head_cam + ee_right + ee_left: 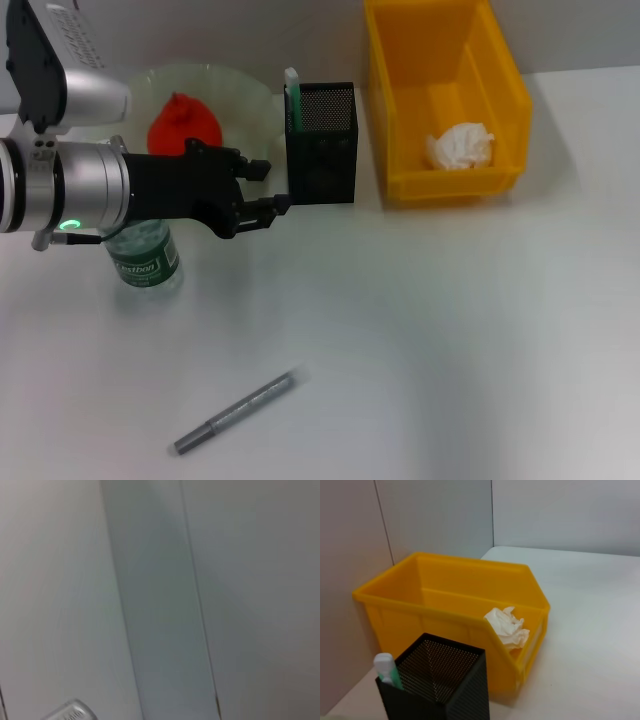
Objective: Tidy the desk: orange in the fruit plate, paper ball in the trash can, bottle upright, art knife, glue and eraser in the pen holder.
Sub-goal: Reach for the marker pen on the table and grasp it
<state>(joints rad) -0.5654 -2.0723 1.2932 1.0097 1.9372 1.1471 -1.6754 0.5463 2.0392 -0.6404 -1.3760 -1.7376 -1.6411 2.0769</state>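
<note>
Black left gripper (268, 190) positioned at centre left, jaws parted, nothing held.
Grey pen-like glue stick (236, 411) is shown on the plain white desk (450, 330) only in the head view, open surface around it.

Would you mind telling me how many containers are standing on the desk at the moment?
3: the fruit plate at the back left, the pen holder beside it, and the trash can to its right.

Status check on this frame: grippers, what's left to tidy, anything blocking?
Left gripper beside pen holder, apparently empty. Glue on desk, unobstructed. Right gripper unseen.
</note>
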